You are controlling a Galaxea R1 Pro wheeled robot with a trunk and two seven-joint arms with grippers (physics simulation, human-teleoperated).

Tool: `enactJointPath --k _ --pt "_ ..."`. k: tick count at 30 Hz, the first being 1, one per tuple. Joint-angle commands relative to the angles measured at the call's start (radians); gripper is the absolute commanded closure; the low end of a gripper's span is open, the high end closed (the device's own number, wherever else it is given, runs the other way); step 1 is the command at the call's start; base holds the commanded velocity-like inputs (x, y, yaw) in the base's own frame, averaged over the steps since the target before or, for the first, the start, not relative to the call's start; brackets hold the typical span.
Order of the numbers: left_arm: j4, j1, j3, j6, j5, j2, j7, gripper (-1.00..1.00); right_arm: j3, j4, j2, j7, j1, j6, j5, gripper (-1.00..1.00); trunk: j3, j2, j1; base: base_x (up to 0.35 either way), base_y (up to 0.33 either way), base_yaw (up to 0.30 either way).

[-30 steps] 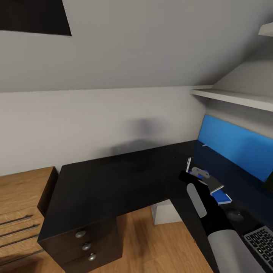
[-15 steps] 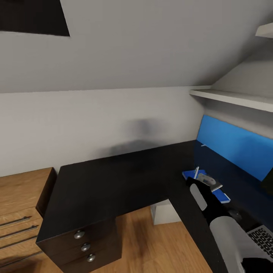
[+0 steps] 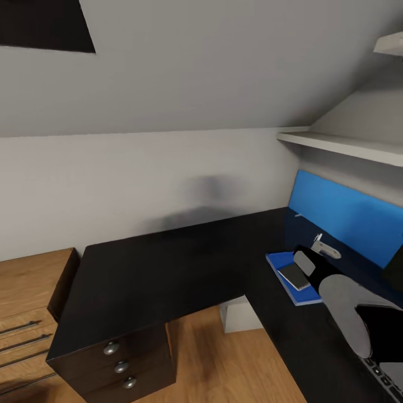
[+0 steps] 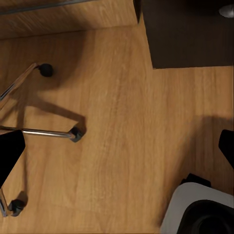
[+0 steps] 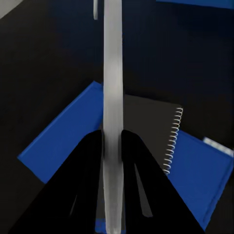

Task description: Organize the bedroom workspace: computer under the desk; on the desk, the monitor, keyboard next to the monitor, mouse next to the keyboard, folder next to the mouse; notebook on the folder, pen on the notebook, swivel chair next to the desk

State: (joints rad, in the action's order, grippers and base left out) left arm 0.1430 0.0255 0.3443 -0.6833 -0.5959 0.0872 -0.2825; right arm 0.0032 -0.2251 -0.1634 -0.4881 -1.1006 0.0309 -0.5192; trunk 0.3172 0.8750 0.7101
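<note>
Desk [image 3: 168, 268] corner | right gripper [image 5: 112, 141] pinching pen [image 5: 112, 97], now lifted past notebook [image 3: 294, 276] on folder [image 3: 280, 262] (pen not yet placed) | left gripper's grip: cannot tell

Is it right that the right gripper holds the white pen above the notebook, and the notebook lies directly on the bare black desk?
Not quite. The right gripper does hold the pen above the notebook, but the notebook lies on the blue folder, which lies on the desk. The right wrist view shows this.

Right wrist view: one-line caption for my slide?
Right gripper fingers clamp the white pen above the notebook lying on the blue folder.
</note>
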Motion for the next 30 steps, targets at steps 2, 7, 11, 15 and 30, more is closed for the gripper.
enactJointPath --k 2,7,11,15,30 --pt "0.003 0.001 0.008 -0.001 -0.002 0.0 -0.009 -1.0 0.002 0.002 0.002 0.001 0.001 -0.001 -0.012 1.0 0.001 0.001 0.0 0.166 -0.262 0.0" --pt "0.003 0.001 0.008 -0.001 -0.002 0.0 -0.009 -1.0 0.003 0.004 0.005 0.003 0.002 0.002 -0.018 1.0 0.001 0.001 0.0 0.147 -0.191 0.0" --pt "0.003 0.001 0.007 -0.001 -0.002 0.0 -0.009 -1.0 0.003 0.005 0.006 0.002 0.003 0.004 -0.019 1.0 0.001 0.001 0.0 0.032 -0.041 0.0" --pt "0.004 0.001 0.007 -0.001 -0.002 0.0 -0.009 -1.0 0.003 0.009 0.008 0.003 0.004 0.004 -0.019 1.0 0.001 0.001 0.0 0.023 -0.011 0.0" --pt "0.006 0.001 0.007 -0.062 -0.001 0.0 -0.009 -1.0 0.003 0.042 -0.021 0.004 0.004 0.17 -0.25 1.0 0.001 0.001 0.0 0.124 -0.001 0.0"
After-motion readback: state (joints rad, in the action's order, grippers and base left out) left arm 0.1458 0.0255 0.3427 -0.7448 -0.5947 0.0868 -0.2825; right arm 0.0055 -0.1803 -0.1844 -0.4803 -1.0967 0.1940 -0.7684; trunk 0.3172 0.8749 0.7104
